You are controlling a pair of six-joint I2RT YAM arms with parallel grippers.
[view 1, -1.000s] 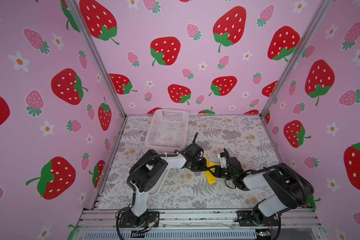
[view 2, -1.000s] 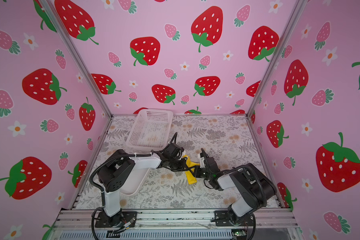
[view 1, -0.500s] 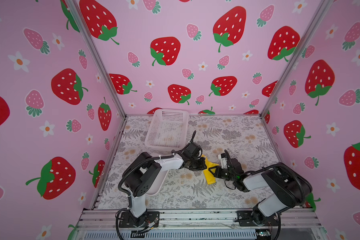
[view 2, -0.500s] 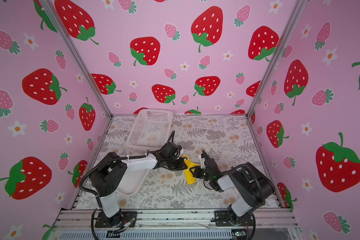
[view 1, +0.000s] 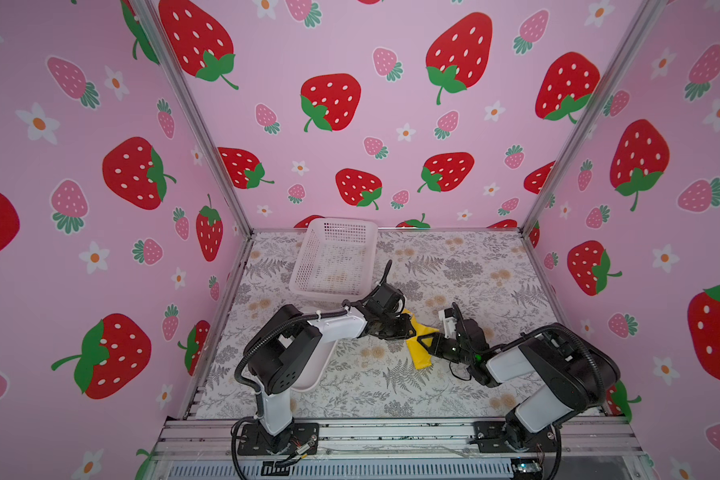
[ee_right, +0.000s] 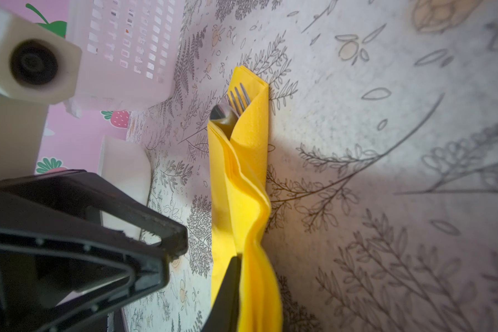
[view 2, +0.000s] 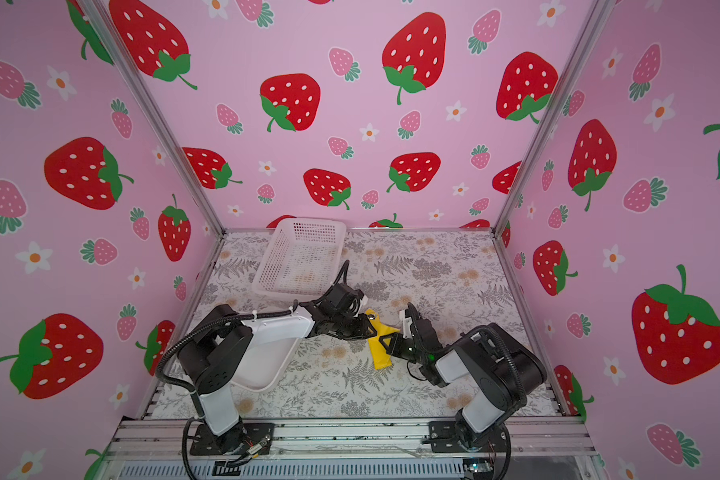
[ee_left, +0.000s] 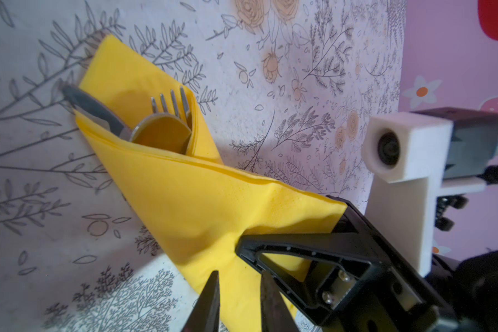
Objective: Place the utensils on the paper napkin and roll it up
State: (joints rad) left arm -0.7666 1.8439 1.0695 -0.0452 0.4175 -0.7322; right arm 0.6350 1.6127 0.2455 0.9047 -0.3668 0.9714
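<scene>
L claw (ee_left: 239, 287) easing off, jaws now slightly apart; R claw (view 1: 424, 341) clamped on napkin (view 1: 418, 355) mid-frame, cutlery (ee_left: 161, 133) tucked inside.

Left arm (view 1: 333, 328): base at seven o'clock of the table (view 1: 474, 266), elbow folded low, forearm reaching toward three o'clock to mid-table. Left tool (ee_left: 239, 290): jaws a little apart, narrow gap between the tips. Right arm (view 1: 512, 365): base at five o'clock, folded low, forearm reaching toward ten o'clock. Right tool (view 1: 424, 341): jaws closed on the paper napkin (view 1: 420, 358). The two tools stand just beside each other, tips facing.
</scene>
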